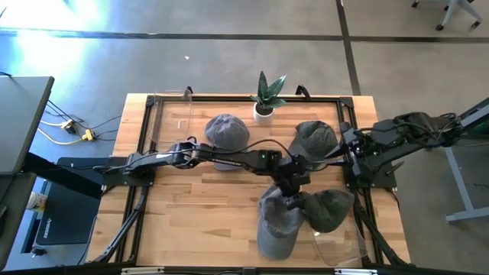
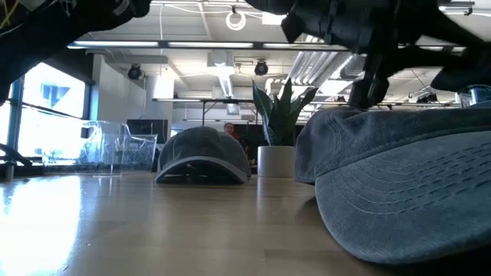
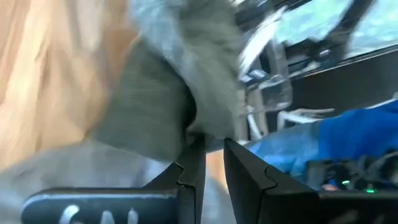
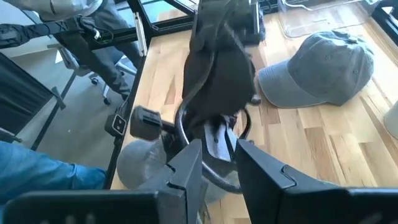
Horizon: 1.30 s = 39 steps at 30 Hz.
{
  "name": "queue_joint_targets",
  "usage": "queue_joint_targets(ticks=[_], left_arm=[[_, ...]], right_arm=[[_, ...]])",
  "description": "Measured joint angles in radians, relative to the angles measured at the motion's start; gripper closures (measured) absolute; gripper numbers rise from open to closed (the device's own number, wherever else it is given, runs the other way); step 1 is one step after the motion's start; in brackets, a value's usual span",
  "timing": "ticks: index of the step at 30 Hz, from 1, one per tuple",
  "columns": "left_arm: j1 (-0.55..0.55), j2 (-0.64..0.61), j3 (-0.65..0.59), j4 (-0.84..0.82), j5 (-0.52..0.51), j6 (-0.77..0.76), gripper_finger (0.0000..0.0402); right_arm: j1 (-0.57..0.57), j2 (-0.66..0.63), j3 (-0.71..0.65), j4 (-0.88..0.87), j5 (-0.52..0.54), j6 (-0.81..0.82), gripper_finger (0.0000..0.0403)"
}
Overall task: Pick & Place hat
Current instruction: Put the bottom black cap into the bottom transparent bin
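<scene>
Over to the left gripper (image 1: 294,200), reaching across from the left to the front middle of the table (image 1: 191,221). Fingers (image 3: 193,171) drawn narrow, apparently pinching a fold of dark green cloth at the very tips. Looks like a hold on the crown of the hat (image 1: 279,225). At the pincer and trailing away toward the right. Pressed up against a second hat (image 1: 330,208) on its left side, so probably best to lift straight up before any sideways carry, or risk dragging the neighbour along. Clearly the nearer arm for this one. Right gripper (image 1: 341,149) up over the right of the table, beside the back-right hat (image 1: 313,136), close to the action. One more hat (image 1: 227,131) lying at the back left
</scene>
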<state>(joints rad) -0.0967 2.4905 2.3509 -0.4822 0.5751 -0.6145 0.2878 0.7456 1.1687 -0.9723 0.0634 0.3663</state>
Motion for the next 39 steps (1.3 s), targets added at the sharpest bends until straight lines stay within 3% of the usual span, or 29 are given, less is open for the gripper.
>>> queue_joint_targets(ticks=[11,18,21,28,31,39], left_arm=[[0.013,-0.021,0.005,-0.001,-0.053,-0.058,0.0346],[0.028,-0.059,0.007,-0.189,-0.117,-0.125,0.0346],[0.031,-0.053,0.004,-0.239,-0.084,-0.125,0.0346],[0.012,0.011,-0.003,-0.093,-0.066,-0.098,0.0346],[0.019,0.037,0.004,0.021,-0.085,-0.103,0.0346],[0.017,0.061,0.005,0.124,-0.143,-0.094,0.0346]], right_arm=[[0.000,0.000,0.000,0.006,-0.016,0.000,0.0320],[0.000,0.000,0.000,0.004,-0.022,0.014,0.0320],[0.000,0.008,-0.003,0.004,-0.070,0.043,0.0320],[0.001,0.037,-0.007,-0.026,-0.123,0.049,0.0320],[0.001,0.033,-0.007,-0.012,-0.124,0.054,0.0320],[0.001,0.016,-0.004,0.012,-0.124,0.084,0.0320]])
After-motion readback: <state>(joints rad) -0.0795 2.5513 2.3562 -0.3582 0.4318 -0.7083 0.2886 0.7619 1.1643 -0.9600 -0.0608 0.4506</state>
